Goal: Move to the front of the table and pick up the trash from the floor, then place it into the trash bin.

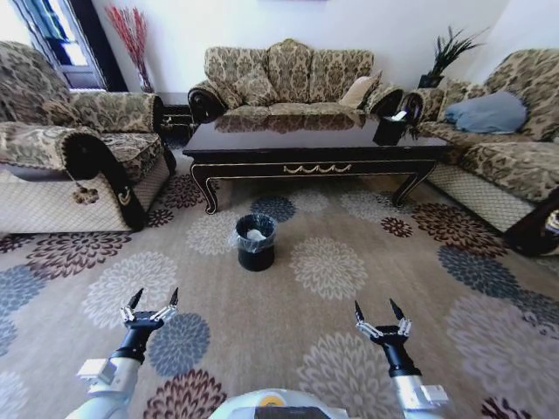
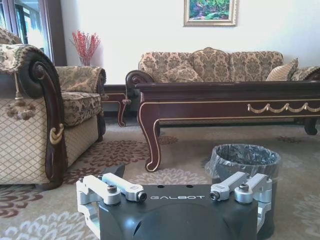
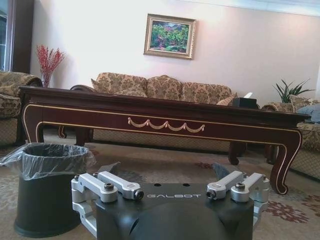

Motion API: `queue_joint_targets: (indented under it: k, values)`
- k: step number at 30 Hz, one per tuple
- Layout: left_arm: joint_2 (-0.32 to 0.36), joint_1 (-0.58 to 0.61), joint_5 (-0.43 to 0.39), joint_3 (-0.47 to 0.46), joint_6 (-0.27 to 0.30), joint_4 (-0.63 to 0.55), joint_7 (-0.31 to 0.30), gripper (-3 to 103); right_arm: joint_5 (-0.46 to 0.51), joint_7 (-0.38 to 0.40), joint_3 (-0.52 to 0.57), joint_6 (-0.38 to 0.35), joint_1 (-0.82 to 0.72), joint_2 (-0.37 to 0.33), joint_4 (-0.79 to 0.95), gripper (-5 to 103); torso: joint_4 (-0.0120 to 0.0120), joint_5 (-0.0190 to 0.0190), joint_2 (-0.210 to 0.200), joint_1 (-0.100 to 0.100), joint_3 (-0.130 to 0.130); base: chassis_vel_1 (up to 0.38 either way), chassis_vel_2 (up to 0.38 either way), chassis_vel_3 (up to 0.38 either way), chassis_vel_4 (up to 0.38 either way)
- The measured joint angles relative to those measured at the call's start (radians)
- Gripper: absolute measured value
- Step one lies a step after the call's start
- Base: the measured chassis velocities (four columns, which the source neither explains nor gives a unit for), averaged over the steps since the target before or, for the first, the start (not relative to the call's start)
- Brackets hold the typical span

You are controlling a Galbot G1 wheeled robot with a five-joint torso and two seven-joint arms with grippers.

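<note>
Ahead, listed from far to near:

Table (image 1: 319, 140): long, dark and glossy, gold scroll trim along its front edge, curved legs. It stands across the middle of the room with a sofa (image 1: 288, 78) behind it and an armchair (image 1: 70, 140) off each end. A black box with white tissue (image 1: 390, 128) sits on its right end.

Carpet (image 1: 349, 262): flowered, open and bare between the table front and the robot, with a wide lane on both sides of the bin.

Trash bin (image 1: 255, 242): small, black, round, clear liner bunched over the rim. It stands on the carpet just in front of the table, near its left leg, apart from it. White crumpled paper (image 1: 255, 234) lies inside.

Left gripper (image 1: 151, 300): low over the carpet, fingers spread apart, holding nothing.

Right gripper (image 1: 379, 310): level with the left, fingers spread apart, holding nothing.
</note>
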Motion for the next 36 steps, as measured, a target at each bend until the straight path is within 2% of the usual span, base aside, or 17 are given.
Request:
queue_joint_targets:
  k: [36]
  values:
    - [0.000,0.000,0.000,0.000,0.000,0.000,0.000,100,0.000,0.000,0.000,0.000,0.000,0.000,0.000,100,0.0001,0.0000,0.000,0.000,0.000,0.167,-0.167,-0.163,0.171]
